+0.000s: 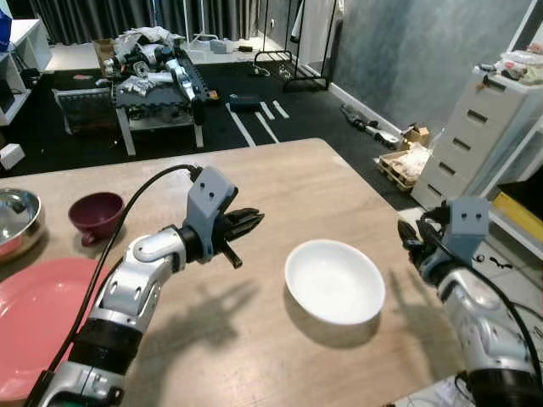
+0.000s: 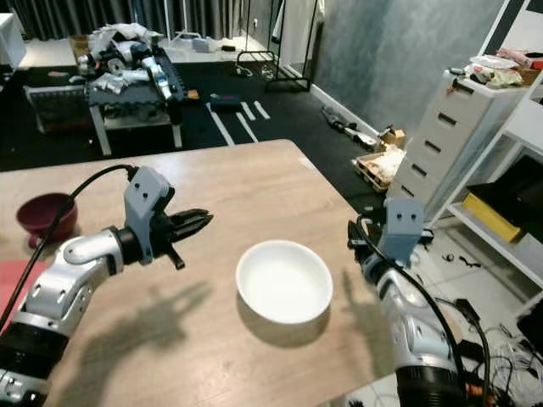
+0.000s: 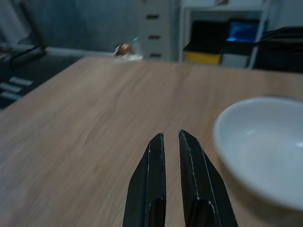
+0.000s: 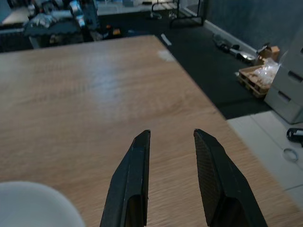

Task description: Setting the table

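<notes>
White bowl (image 1: 334,281), round, empty, glossy, upright

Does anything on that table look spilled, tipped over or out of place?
Nothing stands out. The white bowl, maroon cup, pink plate and metal bowl all sit upright on the wooden table, with no spill visible.

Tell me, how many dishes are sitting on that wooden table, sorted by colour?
White: 1, the white bowl
Maroon: 1, the small maroon cup
Pink: 1, the pink plate
Silver: 1, the metal bowl
Total: 4 dishes
</notes>
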You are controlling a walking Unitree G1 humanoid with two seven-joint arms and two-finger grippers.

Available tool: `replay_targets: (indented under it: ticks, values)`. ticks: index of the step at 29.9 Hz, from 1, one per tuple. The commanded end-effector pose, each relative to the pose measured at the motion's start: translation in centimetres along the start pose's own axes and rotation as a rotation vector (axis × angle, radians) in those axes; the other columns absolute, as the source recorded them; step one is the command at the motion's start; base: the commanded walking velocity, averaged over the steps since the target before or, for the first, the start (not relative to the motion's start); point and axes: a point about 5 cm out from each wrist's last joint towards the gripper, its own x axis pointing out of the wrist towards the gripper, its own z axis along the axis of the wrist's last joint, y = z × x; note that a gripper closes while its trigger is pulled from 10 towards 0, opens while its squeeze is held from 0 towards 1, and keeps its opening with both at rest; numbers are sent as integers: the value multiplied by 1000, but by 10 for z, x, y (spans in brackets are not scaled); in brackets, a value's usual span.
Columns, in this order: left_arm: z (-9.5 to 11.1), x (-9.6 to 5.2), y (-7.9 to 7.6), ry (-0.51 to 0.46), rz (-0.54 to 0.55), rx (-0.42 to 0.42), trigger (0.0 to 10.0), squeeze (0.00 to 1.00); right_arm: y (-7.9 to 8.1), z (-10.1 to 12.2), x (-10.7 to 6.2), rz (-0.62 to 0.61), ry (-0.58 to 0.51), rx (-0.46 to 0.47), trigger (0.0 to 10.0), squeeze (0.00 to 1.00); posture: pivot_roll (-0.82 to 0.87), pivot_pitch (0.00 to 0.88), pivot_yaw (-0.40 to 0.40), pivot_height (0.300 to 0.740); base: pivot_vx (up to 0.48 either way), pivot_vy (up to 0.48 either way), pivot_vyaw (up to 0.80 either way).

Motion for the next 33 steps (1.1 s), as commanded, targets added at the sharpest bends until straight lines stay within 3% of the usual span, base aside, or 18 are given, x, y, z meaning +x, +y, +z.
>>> replay_targets:
  ticks: [1, 3, 5, 11, 12, 13, 14, 15, 22, 23, 24, 25, 26, 27, 28, 29, 30, 33]
  values:
    - [-10, 3, -3, 35, -2, 0, 10000, 0, 0, -9, -4, 2, 37, -16, 10000, 0, 101, 47, 37, 740, 0, 0, 0]
    - [-11, 4, -4, 39, -3, -1, 10000, 12, 0, -9, -5, 5, 37, -21, 10000, 0, 101, 47, 37, 740, 0, 0, 0]
    - [-12, 5, -4, 42, -7, -6, 10000, 251, 0, -9, -5, 14, 41, -31, 10000, 0, 101, 50, 35, 740, 0, 0, 0]
    - [-14, 13, -4, 52, -3, -13, 10000, 310, 4, -12, -8, 100, 87, -77, 10000, 0, 104, 62, 31, 740, 0, 0, 0]
    - [-14, 13, -3, 51, -2, -14, 10000, 451, 5, -13, -10, 119, 99, -83, 10000, 0, 103, 74, 27, 740, 0, 0, 0]
    - [-14, 14, -3, 50, -2, -15, 10000, 773, 6, -16, -12, 153, 125, -84, 10000, 0, 103, 80, 25, 740, 0, 0, 0]
    - [-13, 14, -3, 49, -2, -15, 10000, 773, 6, -18, -14, 176, 143, -84, 10000, 0, 103, 85, 23, 740, 0, 0, 0]
    - [-13, 15, -2, 46, -3, -19, 10000, 1000, 4, -19, -16, 187, 159, -88, 10000, 0, 103, 93, 19, 740, 0, 0, 0]
    - [-7, 18, 0, 20, -9, -31, 10000, 1000, -11, -19, -25, 183, 205, -19, 10000, 0, 94, 113, 19, 740, 0, 0, 0]
    - [-5, 18, 0, 12, -18, -29, 10000, 1000, -16, -18, -27, 174, 214, -4, 10000, 212, 93, 117, 19, 740, 0, 0, 0]
    - [-5, 18, 0, 12, -18, -29, 10000, 1000, -16, -18, -27, 174, 214, -4, 10000, 212, 93, 117, 19, 740, 0, 0, 0]
    - [-3, 19, 1, 5, -17, -25, 10000, 1000, -19, -19, -28, 167, 221, 14, 10000, 463, 92, 119, 18, 740, 0, 0, 0]
    - [-3, 19, 1, 5, -17, -25, 10000, 1000, -19, -19, -28, 167, 221, 14, 10000, 463, 92, 119, 18, 740, 0, 0, 0]
    - [-1, 20, 2, -2, -11, -17, 10000, 1000, -20, -19, -28, 172, 225, 35, 10000, 1000, 93, 121, 18, 740, 0, 0, 0]
    - [-1, 20, 2, -2, -11, -17, 10000, 1000, -20, -19, -28, 172, 225, 35, 10000, 1000, 93, 121, 18, 740, 0, 0, 0]
    - [3, 21, 3, -13, -9, -17, 10000, 416, -17, -19, -28, 201, 236, 96, 10000, 1000, 94, 123, 15, 740, 0, 0, 0]
    - [5, 22, 3, -19, -15, -22, 10000, 0, -14, -20, -29, 232, 249, 129, 10000, 1000, 94, 123, 15, 740, 0, 0, 0]
    - [5, 22, 3, -23, -20, -26, 10000, 0, -12, -20, -30, 253, 257, 148, 10000, 1000, 94, 123, 15, 740, 0, 0, 0]
